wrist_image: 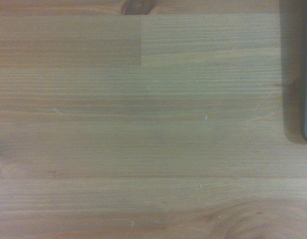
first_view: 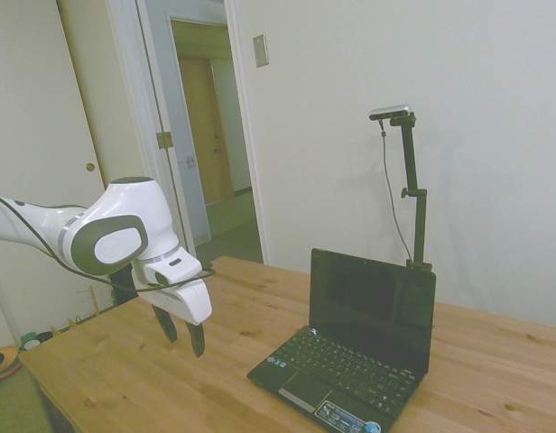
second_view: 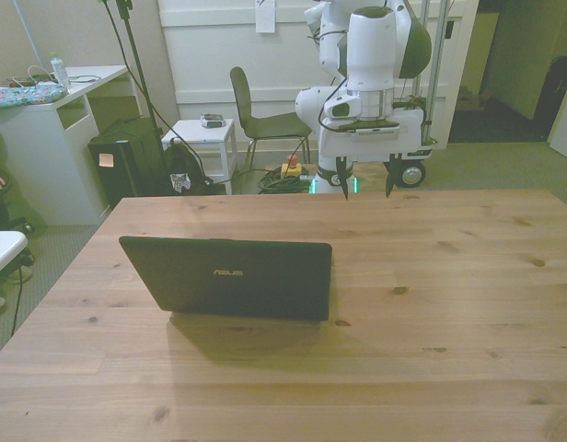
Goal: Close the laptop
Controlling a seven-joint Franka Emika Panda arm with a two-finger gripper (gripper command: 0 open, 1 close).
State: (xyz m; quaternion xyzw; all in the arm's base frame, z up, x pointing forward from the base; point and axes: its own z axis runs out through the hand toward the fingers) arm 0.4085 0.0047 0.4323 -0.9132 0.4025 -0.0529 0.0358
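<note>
On table (second_view: 468, 304) — laptop (first_view: 355, 356) open; tool (first_view: 182, 335) apart, fingers spread.

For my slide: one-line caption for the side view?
Open pincer hovers above the wooden table, apart from the open laptop.

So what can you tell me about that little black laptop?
The laptop is small, black and open. Its dark, shiny screen stands nearly upright behind a black keyboard and small touchpad, with colourful stickers and a round blue one along its front edge. In the front view the lid's back carries silver lettering. It sits flat on the wooden table. Nothing else touches it; the gripper hangs open beside it, well apart.
</note>
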